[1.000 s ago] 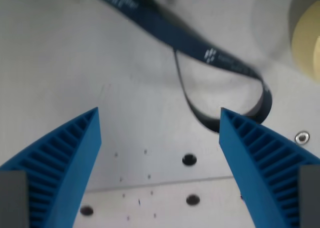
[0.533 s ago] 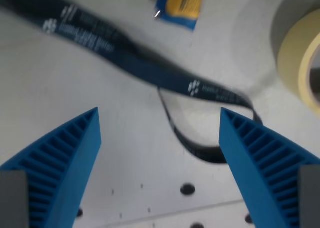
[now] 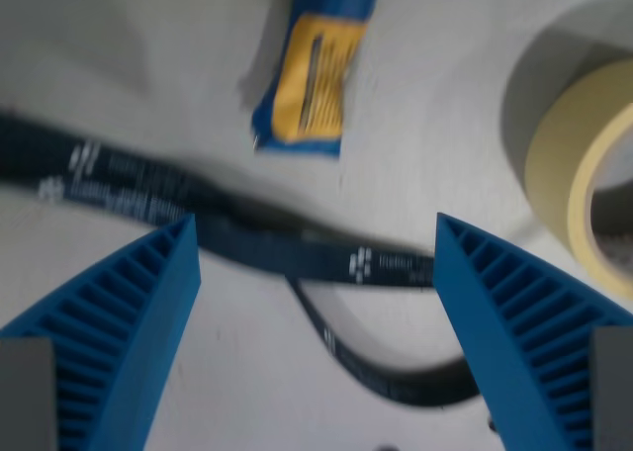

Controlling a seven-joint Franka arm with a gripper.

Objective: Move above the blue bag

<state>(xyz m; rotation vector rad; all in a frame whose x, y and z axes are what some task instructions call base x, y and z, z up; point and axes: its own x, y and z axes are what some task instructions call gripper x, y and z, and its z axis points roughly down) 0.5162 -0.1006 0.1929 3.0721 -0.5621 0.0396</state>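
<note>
Gripper (image 3: 315,235): jaws wide apart, holding nothing.
Bag (image 3: 318,65): blue, yellow label, print blurred.
Strap (image 3: 247,235): dark, white lettering unreadable.
Tape (image 3: 574,174): at the wrist view's right.

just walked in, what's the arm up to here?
The Franka's gripper is open and holding nothing, looking down at the table. The blue bag with a yellow label lies near the top of the wrist view, beyond a dark lanyard that runs between the fingertips. A roll of masking tape sits at the wrist view's right. The gripper is not yet over the bag.
</note>
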